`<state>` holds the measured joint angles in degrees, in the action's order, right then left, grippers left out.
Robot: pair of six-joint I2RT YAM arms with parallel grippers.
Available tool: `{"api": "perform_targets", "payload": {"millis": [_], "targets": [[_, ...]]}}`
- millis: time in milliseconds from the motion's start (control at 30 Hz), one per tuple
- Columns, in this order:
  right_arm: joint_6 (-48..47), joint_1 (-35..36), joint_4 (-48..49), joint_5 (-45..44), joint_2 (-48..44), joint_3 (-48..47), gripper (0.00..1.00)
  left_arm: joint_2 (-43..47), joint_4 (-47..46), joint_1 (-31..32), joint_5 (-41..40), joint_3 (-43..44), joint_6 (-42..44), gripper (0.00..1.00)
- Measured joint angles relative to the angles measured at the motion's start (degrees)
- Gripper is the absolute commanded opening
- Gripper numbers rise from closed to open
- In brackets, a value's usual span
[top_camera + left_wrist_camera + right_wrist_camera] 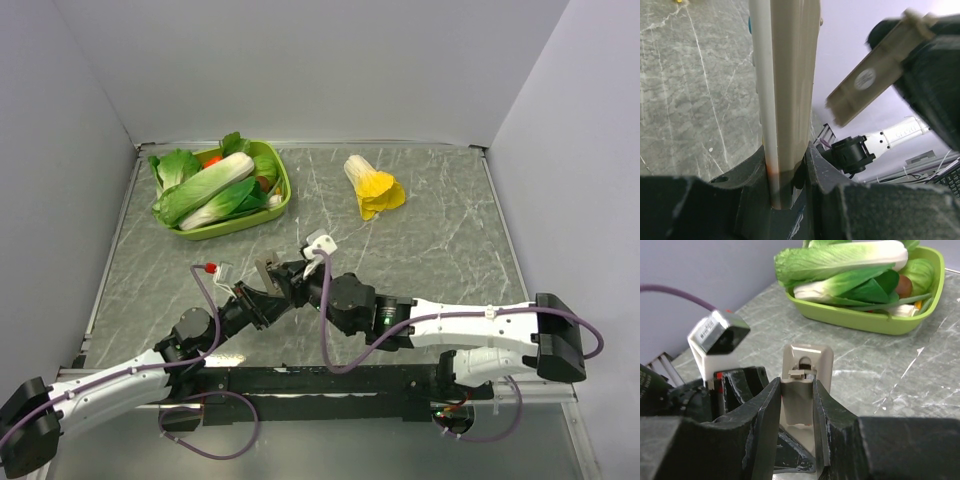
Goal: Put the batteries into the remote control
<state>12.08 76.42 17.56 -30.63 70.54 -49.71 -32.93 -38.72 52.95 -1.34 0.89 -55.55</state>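
Observation:
My left gripper (785, 167) is shut on the lower end of the remote control (787, 90), which stands edge-on, its white front to the left and its grey-beige back to the right. In the top view both grippers meet near the table's front middle, with the remote control (267, 270) between them. My right gripper (797, 405) is shut on a small grey-beige battery cover (797, 395) with a latch tab, held clear of the back of the remote control (807, 354). The same cover (867, 82) hangs apart from the remote in the left wrist view. The batteries do not show plainly.
A green tray (283, 190) of toy vegetables stands at the back left. A yellow-and-white toy cabbage (373, 187) lies at the back middle. Grey walls close in the marbled table (450, 250) on three sides.

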Motion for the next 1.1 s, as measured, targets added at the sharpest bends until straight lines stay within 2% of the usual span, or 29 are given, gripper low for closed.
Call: {"api": "perform_targets", "payload": {"millis": [500,1100], "targets": [[-2.91,1.51,5.09,-4.76,4.07,-0.98,0.03,1.66,0.04,0.00,-1.09,0.00,-1.11,0.01],[-3.63,2.56,4.68,-5.84,5.44,-1.79,0.02,2.51,0.46,0.00,-1.62,0.00,-2.05,0.01]]}}
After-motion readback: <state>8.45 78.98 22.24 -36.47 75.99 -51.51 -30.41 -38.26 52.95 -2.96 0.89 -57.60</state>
